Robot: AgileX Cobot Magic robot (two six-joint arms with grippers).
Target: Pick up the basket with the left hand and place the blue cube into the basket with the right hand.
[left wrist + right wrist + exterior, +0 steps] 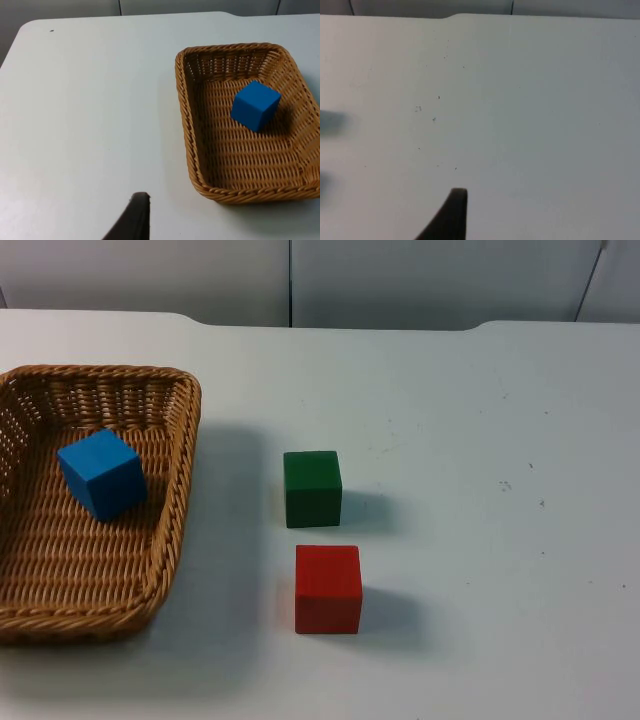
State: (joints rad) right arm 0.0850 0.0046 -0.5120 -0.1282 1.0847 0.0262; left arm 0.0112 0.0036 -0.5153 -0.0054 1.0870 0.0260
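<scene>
the cube already lies in the basket on the table. left gripper and right gripper should stay clear; i cannot tell how their jaws stand.

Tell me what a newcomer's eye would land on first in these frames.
Probably the blue cube lying tilted inside the wicker basket at the table's left side. Next, the green cube and red cube standing apart on the white table beside it, green farther back.
</scene>
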